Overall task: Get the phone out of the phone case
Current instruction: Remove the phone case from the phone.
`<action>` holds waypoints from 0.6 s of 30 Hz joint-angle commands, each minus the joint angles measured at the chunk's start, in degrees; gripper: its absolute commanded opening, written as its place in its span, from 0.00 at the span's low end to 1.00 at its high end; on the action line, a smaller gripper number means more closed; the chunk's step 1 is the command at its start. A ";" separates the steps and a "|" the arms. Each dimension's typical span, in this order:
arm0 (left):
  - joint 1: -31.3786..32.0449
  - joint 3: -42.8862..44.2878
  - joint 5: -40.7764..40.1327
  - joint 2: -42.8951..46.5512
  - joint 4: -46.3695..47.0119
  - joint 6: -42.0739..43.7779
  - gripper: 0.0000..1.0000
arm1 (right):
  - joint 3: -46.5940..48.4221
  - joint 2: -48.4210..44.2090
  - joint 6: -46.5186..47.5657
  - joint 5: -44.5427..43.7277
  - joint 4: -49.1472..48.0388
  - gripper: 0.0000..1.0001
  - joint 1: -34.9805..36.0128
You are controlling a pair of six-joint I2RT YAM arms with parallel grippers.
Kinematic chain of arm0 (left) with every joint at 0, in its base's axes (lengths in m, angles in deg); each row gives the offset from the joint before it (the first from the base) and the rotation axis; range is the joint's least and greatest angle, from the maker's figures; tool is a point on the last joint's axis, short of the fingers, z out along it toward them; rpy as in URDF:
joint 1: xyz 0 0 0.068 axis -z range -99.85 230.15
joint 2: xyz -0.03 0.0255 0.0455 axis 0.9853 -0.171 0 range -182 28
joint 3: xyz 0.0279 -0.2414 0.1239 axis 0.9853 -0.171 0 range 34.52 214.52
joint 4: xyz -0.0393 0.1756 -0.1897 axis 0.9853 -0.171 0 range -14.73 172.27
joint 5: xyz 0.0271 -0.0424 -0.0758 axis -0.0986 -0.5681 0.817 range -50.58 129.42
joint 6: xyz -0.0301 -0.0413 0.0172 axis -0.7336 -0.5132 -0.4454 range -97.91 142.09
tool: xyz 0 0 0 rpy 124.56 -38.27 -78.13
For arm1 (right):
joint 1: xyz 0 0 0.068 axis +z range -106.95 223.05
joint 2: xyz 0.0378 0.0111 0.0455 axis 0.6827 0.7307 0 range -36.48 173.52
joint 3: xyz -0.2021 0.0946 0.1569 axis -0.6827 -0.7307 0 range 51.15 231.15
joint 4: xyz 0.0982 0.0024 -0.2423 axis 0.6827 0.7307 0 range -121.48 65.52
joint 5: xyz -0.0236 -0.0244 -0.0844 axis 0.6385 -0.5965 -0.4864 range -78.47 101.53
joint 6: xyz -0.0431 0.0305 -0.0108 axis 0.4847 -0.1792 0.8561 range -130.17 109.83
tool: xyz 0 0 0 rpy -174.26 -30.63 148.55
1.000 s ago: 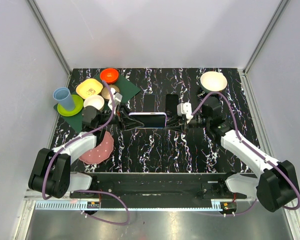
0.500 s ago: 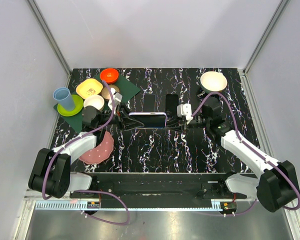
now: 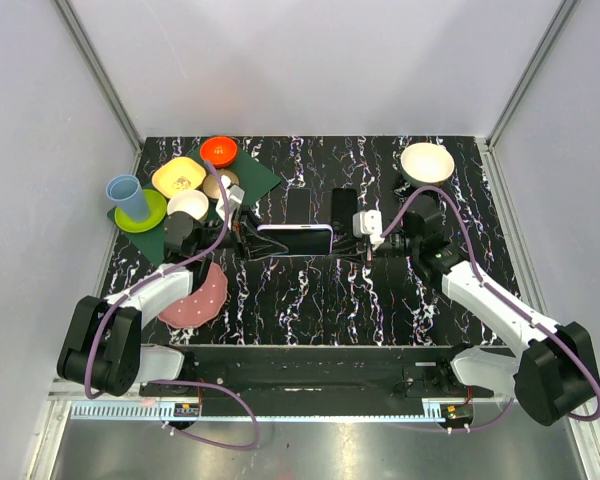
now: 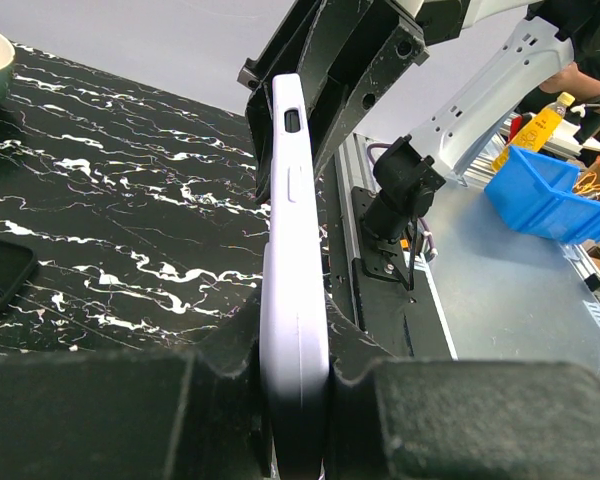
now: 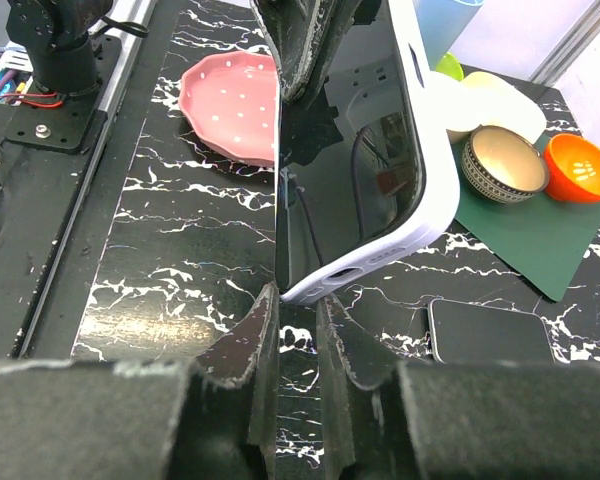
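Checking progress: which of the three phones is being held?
The lilac-cased phone, on edge between left gripper and right gripper; both dark phones lie flat.

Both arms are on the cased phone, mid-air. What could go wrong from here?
1. The right gripper pinches only a corner of the phone case, so it may slip off when it pulls.
2. The left gripper seems to clamp across both case and phone, which could keep the phone from sliding out.
3. The phone is held on edge above the table. If it pops free it would likely drop.
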 commanded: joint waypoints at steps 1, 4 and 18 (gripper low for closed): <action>0.67 3.28 0.92 0.76 7.23 -2.00 0.00 | -0.81 -0.45 4.01 -7.19 -0.72 0.18 0.44; 0.67 3.28 0.92 0.67 7.50 -2.17 0.00 | -1.51 -0.45 4.63 -9.12 -2.30 0.17 0.61; 0.85 3.20 1.10 0.50 8.47 -2.96 0.00 | -3.10 0.08 4.46 -17.73 -8.80 0.17 1.05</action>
